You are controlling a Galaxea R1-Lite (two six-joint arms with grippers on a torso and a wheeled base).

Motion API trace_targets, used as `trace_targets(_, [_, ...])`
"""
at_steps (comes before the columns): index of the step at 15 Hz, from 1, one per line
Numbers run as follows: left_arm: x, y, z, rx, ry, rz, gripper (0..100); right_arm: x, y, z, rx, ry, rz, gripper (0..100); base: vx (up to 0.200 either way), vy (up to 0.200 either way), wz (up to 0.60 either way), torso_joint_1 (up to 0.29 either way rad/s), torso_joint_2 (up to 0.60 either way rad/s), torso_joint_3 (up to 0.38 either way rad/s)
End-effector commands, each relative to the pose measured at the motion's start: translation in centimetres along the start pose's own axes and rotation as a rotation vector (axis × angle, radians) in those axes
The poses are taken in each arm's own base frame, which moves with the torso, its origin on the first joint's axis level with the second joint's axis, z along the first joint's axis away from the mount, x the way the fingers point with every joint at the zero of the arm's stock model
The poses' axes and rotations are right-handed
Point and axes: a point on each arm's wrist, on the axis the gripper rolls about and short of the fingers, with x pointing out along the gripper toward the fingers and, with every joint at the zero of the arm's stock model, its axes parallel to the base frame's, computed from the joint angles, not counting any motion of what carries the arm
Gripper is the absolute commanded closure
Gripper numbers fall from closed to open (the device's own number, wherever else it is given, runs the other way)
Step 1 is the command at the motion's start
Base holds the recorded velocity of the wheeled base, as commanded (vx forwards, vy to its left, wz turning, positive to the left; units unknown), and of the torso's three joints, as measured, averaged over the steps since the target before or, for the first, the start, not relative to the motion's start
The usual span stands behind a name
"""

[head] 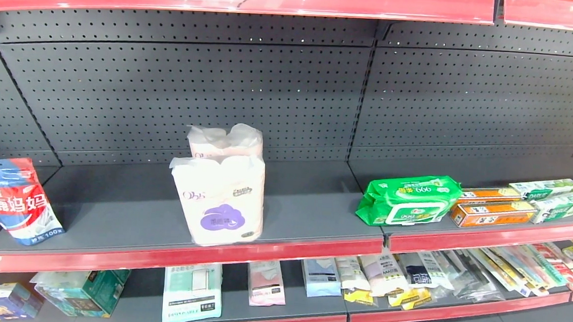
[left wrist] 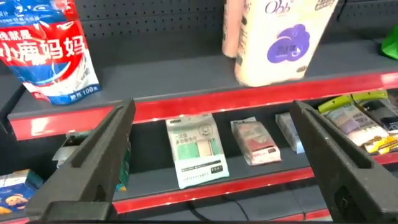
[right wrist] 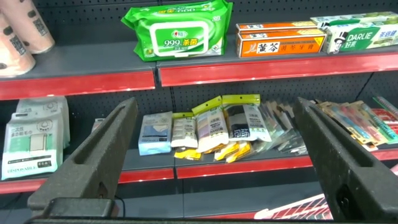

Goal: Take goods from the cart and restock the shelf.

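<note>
A white toilet paper pack (head: 222, 199) stands near the front of the middle shelf board (head: 114, 205), with a second pack (head: 225, 140) right behind it. My left gripper (left wrist: 211, 168) hangs open in front of the shelf, below the toilet paper pack (left wrist: 280, 40), with nothing between its fingers (left wrist: 93, 155). My right gripper (right wrist: 214, 168) is open too and holds nothing. It faces the lower shelf under the green wipes pack (right wrist: 177, 28).
A blue and red bag (head: 13, 199) stands at the shelf's left end. The wipes pack (head: 406, 198), orange boxes (head: 492, 212) and green-white toothpaste boxes (head: 558, 197) lie at the right. Several small packets (head: 384, 276) lie on the lower shelf. Bare board lies either side of the toilet paper.
</note>
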Motion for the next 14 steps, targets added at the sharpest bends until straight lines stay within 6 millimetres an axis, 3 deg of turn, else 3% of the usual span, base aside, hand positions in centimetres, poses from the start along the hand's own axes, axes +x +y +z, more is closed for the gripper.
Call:
trace_targets(1, [0.04,0.01,-0.01,-0.001,0.005,0.001,0,0.01,0.0,0.0,0.0,0.001,0.001,0,0.0,0.0,0.6,0.002,0.0,-0.002])
trace_targets(7, [0.04,0.01,-0.01,-0.004,0.005,0.002,0,0.01,0.0,0.0,0.003,0.001,0.001,0,0.0,0.0,0.6,0.006,0.0,0.002])
trace_targets(14, [0.04,0.01,-0.01,0.001,0.005,0.001,0,0.01,0.0,0.0,0.001,0.001,0.001,0,0.0,0.0,0.0,0.0,0.0,0.0])
